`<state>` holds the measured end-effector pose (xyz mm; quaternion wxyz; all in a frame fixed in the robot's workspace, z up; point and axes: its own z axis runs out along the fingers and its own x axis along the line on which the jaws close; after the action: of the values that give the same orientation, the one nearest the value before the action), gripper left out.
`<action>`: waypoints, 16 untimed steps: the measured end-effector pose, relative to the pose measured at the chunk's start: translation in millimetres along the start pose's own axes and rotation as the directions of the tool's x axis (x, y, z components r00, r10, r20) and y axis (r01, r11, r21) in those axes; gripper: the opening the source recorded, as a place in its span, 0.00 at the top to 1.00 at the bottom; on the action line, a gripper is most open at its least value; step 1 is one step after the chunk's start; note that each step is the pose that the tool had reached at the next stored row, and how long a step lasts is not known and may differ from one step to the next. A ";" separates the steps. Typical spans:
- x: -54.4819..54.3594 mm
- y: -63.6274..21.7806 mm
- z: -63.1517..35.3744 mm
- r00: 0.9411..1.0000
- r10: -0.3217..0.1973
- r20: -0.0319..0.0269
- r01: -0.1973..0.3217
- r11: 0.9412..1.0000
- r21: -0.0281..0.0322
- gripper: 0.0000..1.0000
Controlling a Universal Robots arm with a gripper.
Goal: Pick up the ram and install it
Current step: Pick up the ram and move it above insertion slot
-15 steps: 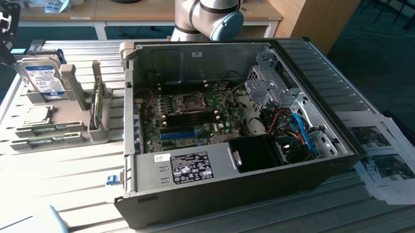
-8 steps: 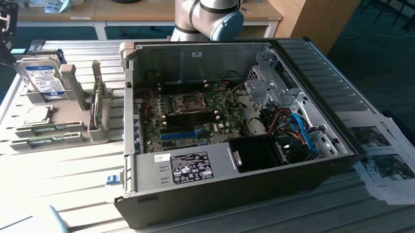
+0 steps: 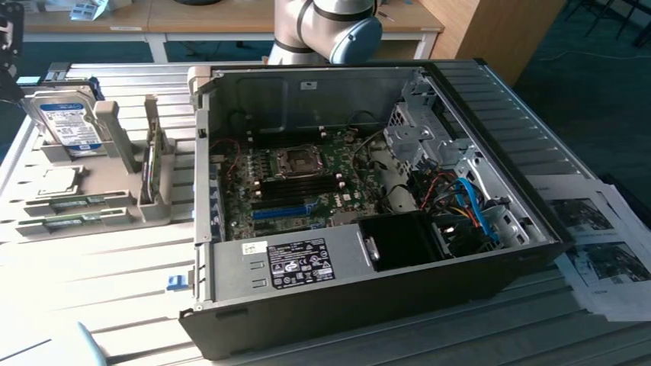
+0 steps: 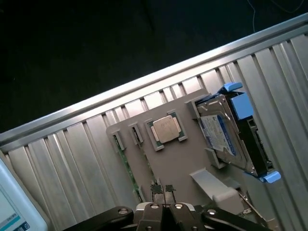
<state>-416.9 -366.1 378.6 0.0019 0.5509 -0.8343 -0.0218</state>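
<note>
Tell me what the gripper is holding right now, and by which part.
Nothing. The gripper hangs above the grey holder with its jaws shut together and nothing between them.

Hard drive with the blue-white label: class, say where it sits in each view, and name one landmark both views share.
Exterior view: the hard drive stands upright in the grey holder at the exterior view's left, apart from the open computer case.
Wrist view: the hard drive stands in the grey holder, blue clips at its ends.
Shared landmark: the square silver processor chip lying in the holder beside the drive.
</note>
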 end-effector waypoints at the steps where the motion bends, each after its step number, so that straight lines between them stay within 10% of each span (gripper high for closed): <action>1: 0.0 0.0 0.0 1.000 -0.013 -0.001 0.013 1.000 0.000 0.90; 16: 0.0 0.0 0.0 0.978 -0.207 -0.008 0.207 0.978 -0.005 0.90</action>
<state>-416.9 -366.1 378.6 0.0041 0.6348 -0.7723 -0.0214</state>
